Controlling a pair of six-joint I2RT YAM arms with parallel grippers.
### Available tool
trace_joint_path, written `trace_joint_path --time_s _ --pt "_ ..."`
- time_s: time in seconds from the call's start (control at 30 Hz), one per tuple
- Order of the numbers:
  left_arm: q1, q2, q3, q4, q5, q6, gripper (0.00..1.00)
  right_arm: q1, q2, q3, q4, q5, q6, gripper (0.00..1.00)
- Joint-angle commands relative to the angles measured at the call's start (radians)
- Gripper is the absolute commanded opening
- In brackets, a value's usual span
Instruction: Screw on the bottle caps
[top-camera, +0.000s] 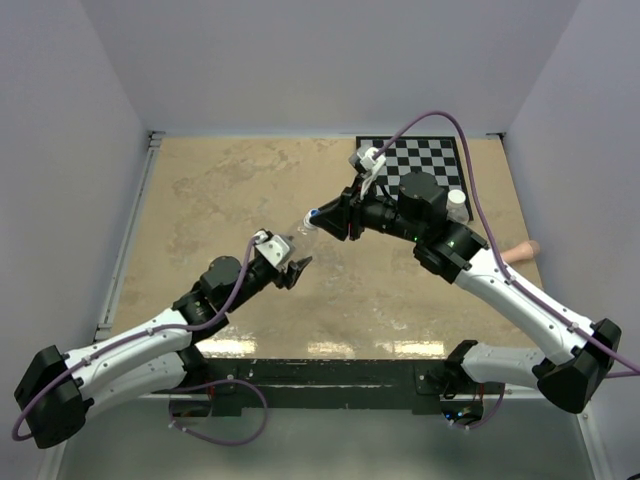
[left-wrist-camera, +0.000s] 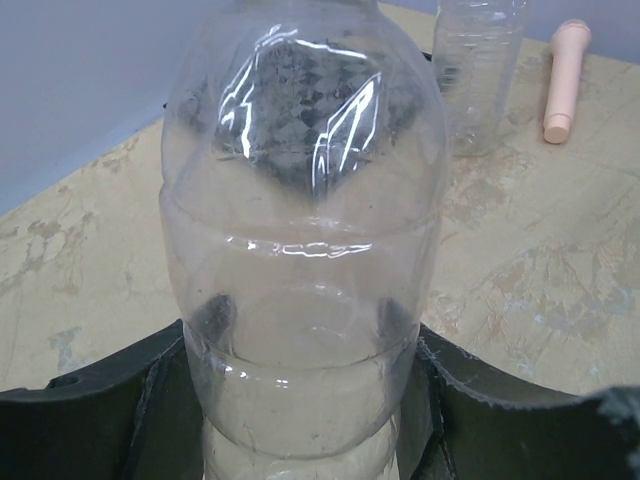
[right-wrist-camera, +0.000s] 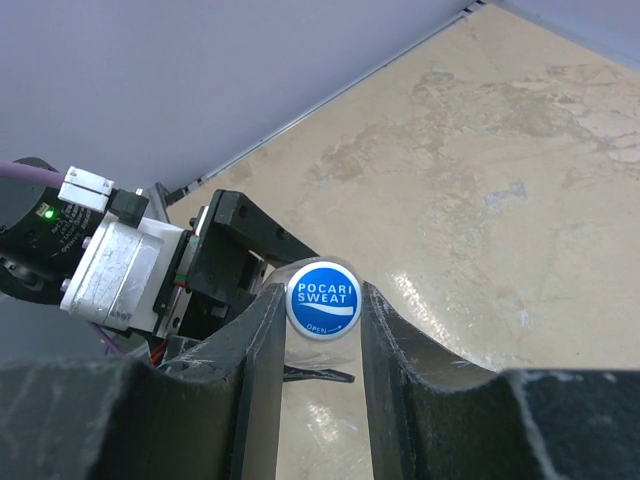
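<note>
— Where do our two tools meet?
— Near the middle of the worktop (top-camera: 200, 190), well away from the grey walls at the left and top of the frame. Our left tool (top-camera: 292, 262) is closed on the clear bottle (left-wrist-camera: 300, 280), low on its body. Our right tool (top-camera: 322, 217) pinches the blue cap (right-wrist-camera: 321, 298) at the bottle's mouth.
— What is close on the right?
— The checkered board (top-camera: 425, 160) lies in the upper right corner of the worktop, just past our right arm. The pink stick (left-wrist-camera: 563, 80) lies near the right edge, and the other bottle (left-wrist-camera: 478, 70) stands near it.
— What does each view give us?
— Only the right wrist view shows the words on the cap. The left wrist view shows the stick and the standing bottle best.
— What is hard to see?
— The standing bottle's top is cut off. From above, the held bottle is almost see-through. We cannot tell how far the cap is turned on.
</note>
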Motion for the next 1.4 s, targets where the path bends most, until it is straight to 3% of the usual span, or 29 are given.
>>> trace_joint_path --time_s 0.0,0.13,0.23,0.4,0.57,0.7,0.83,1.37 --pt "-0.018 0.009 0.037 0.158 0.051 -0.042 0.00 0.009 0.004 0.002 -0.041 -0.023 -0.016 0.33" --pt "-0.017 0.026 0.025 0.156 0.051 -0.076 0.00 0.009 -0.031 0.027 -0.026 -0.027 -0.055 0.61" --pt "-0.015 0.035 0.008 0.173 0.095 -0.113 0.00 0.009 -0.067 0.047 -0.010 -0.036 -0.092 0.75" --pt "0.015 0.026 -0.043 0.231 0.171 -0.174 0.00 0.006 -0.122 0.068 -0.006 -0.029 -0.175 0.85" --pt "0.153 0.011 -0.139 0.409 0.429 -0.321 0.00 -0.039 -0.144 0.072 -0.012 -0.140 -0.253 0.85" --pt "0.207 0.041 -0.170 0.550 0.598 -0.392 0.00 -0.131 -0.170 -0.020 0.133 -0.482 -0.302 0.83" --pt "0.209 0.069 -0.155 0.612 0.707 -0.407 0.00 -0.138 -0.144 -0.030 0.143 -0.604 -0.361 0.81" --pt "0.210 0.115 -0.069 0.563 0.830 -0.360 0.00 -0.140 -0.110 -0.039 0.169 -0.691 -0.398 0.83"
